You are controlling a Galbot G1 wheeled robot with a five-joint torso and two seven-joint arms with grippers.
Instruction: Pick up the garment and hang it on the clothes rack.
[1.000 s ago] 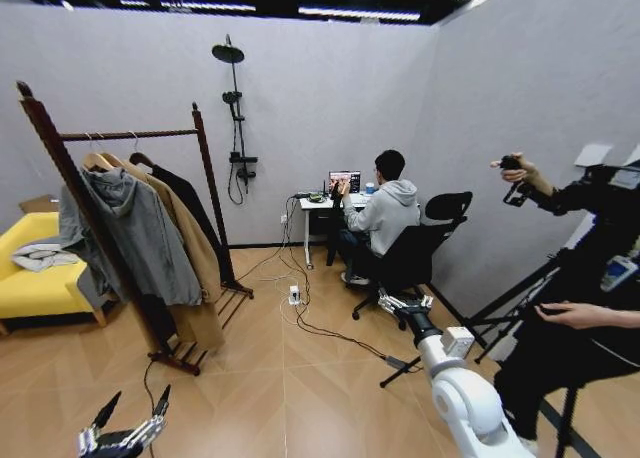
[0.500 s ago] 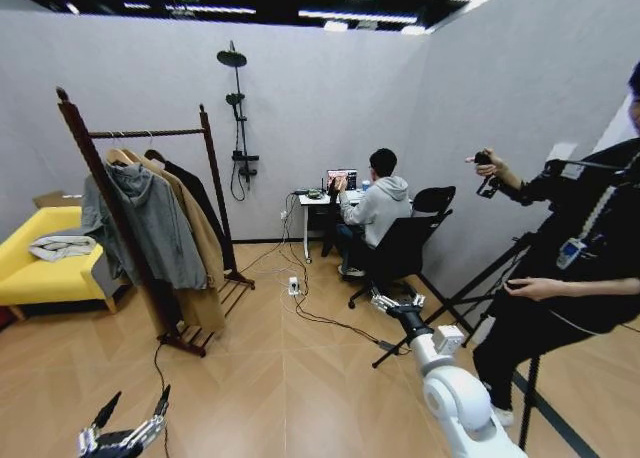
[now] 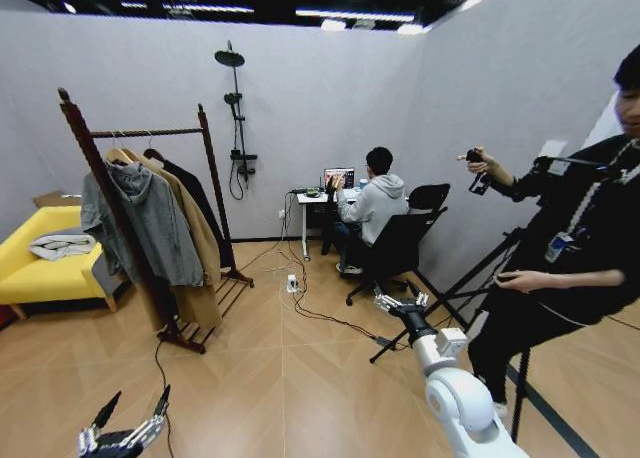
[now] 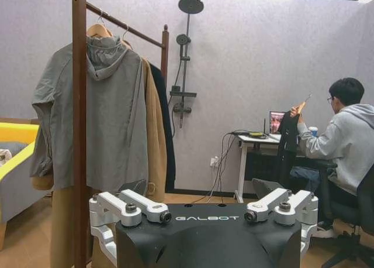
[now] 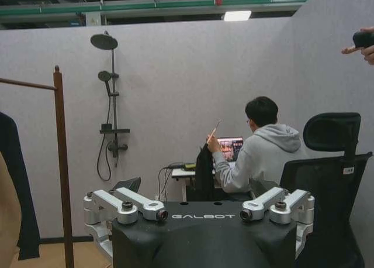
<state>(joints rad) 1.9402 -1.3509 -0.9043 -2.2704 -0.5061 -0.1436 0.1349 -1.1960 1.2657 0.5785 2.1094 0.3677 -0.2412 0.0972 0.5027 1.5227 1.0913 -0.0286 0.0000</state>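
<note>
The clothes rack [image 3: 145, 133] stands at the left of the head view, a dark wooden frame with knob-topped posts. From its rail hang a grey hooded sweatshirt [image 3: 145, 218], a tan coat [image 3: 200, 243] and, at the far end, the black garment [image 3: 190, 193]. My left gripper [image 3: 125, 426] is low at the bottom left, open and holding nothing. My right gripper [image 3: 400, 302] reaches forward at centre right, open and holding nothing. In the left wrist view the garment [image 4: 168, 127] hangs behind the tan coat [image 4: 153, 139], well beyond the gripper [image 4: 207, 212]. The right wrist view shows the garment [image 5: 14, 192] past the far post [image 5: 61, 162], far from the gripper [image 5: 201, 212].
A yellow sofa [image 3: 30, 273] stands left of the rack. Cables and a power strip [image 3: 293, 283] lie on the wooden floor. A person sits at a desk [image 3: 315, 200] on an office chair [image 3: 400, 248]. At the right, a standing person and a tripod [image 3: 470, 288] are close to my right arm.
The whole head picture has shifted, so the camera moved: the rack sits smaller and farther right. Both grippers hold the same pose, open.
</note>
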